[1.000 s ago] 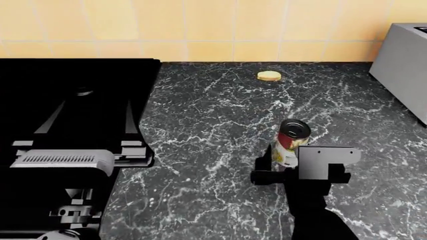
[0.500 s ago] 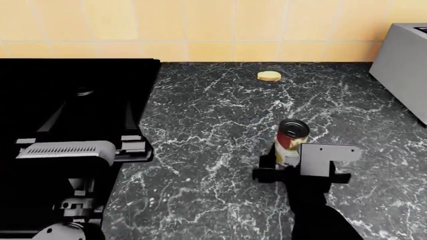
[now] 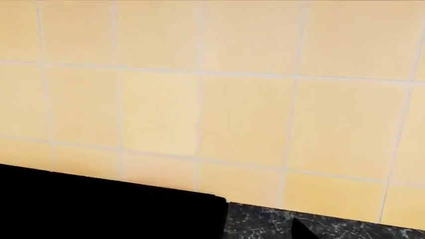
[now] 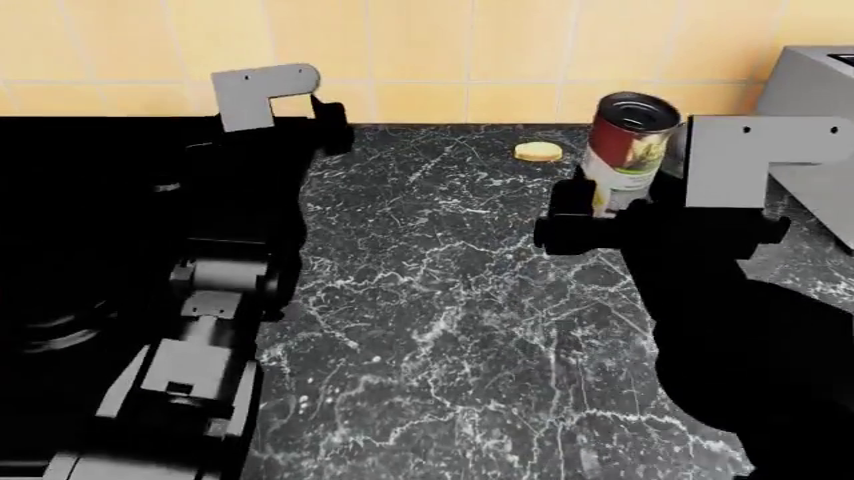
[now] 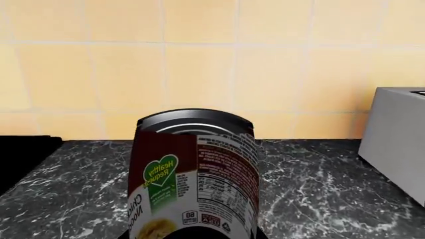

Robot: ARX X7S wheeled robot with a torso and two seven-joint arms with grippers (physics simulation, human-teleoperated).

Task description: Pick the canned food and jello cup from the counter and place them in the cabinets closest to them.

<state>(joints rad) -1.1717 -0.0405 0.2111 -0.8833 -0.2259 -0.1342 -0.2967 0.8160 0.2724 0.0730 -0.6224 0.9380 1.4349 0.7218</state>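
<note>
I have the canned food (image 4: pixel 627 150) clamped in my right pincer (image 4: pixel 603 222), lifted clear above the bench (image 4: pixel 441 300) and roughly upright, its dark lid tipped a little toward me. In the right wrist view the can (image 5: pixel 194 174) fills the middle, label facing the camera, with the tiled wall (image 5: pixel 199 64) behind it. Taking the can as my landmark: the flat yellowish lump (image 4: pixel 539 152) shows just to its left, back near the wall; the grey appliance (image 4: pixel 807 130) stands close on its right, so room is tight on that side. Left of the can the marble lies open as far as the straight edge of the black stove top (image 4: pixel 147 200). My left pincer (image 4: pixel 327 125) is raised over that edge, near the wall; I cannot tell whether its fingers are apart. The jello cup is that flat yellowish lump.
</note>
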